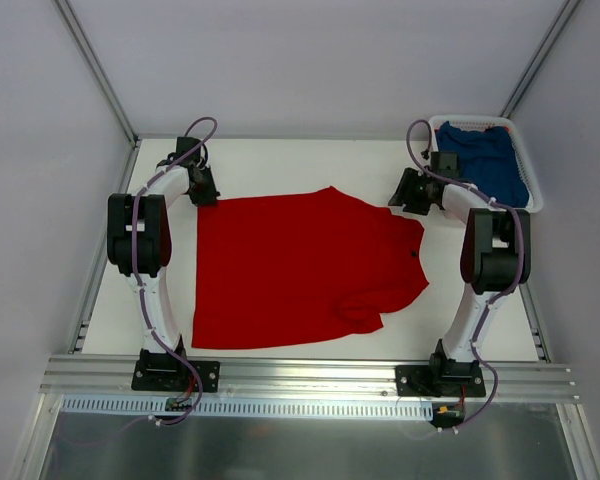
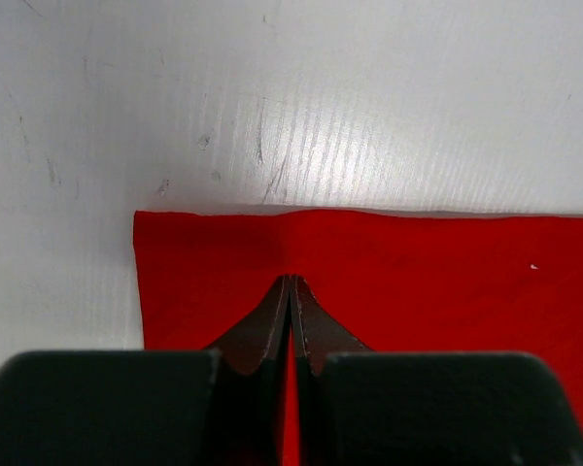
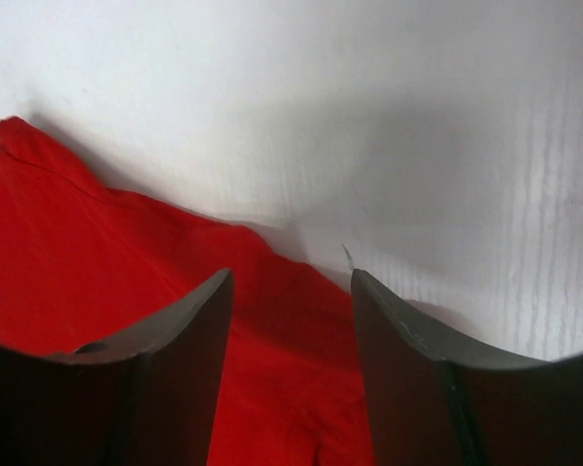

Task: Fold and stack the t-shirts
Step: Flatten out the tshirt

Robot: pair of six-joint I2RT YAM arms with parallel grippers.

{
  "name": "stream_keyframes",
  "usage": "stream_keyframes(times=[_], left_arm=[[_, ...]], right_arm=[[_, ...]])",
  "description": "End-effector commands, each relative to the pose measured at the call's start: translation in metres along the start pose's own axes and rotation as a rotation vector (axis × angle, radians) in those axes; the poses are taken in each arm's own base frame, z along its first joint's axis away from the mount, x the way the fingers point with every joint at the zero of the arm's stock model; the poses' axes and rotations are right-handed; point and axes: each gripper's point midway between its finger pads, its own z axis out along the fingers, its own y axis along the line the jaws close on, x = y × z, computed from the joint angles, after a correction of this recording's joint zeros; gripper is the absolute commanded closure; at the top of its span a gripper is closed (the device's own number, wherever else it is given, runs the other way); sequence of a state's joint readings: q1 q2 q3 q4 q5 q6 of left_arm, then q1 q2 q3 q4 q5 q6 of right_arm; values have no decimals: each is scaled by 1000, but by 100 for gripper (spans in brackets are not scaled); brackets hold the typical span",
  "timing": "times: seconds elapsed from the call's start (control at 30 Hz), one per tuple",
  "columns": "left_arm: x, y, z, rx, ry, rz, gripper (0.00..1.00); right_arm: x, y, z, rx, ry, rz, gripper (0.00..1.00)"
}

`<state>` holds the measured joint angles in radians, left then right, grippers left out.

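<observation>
— What could go wrong from here?

— My left pincer [image 2: 290, 282] is clenched on the far left corner of the red t-shirt [image 1: 300, 270]. My right pincer [image 3: 290, 274] is released, its jaws apart over the shirt's far right edge and gripping nothing. If I lift now, I think only one corner would rise and the cloth would drag crooked. A shallow bite could let the edge slip out.

— And where does the shirt lie?

— Spread on the worktop [image 1: 280, 160] between my arms, right sleeve rumpled. The blue t-shirt [image 1: 485, 160] sits in the basket [image 1: 536, 203], far right.
</observation>
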<state>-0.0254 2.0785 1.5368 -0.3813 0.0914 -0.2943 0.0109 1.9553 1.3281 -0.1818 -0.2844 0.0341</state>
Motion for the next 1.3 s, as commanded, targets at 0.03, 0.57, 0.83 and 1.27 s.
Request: stream_keyframes(times=[0.03, 0.57, 0.83, 1.27], left_arm=[[-18, -11, -19, 31, -49, 27, 100], [-20, -9, -22, 23, -59, 34, 100], [-22, -10, -25, 22, -68, 37, 100], [-20, -11, -22, 30, -58, 33, 100]], right_arm=[[-18, 18, 5, -25, -24, -46, 45], [2, 42, 16, -68, 13, -36, 45], [17, 45, 14, -73, 24, -34, 45], [9, 49, 17, -69, 9, -55, 94]])
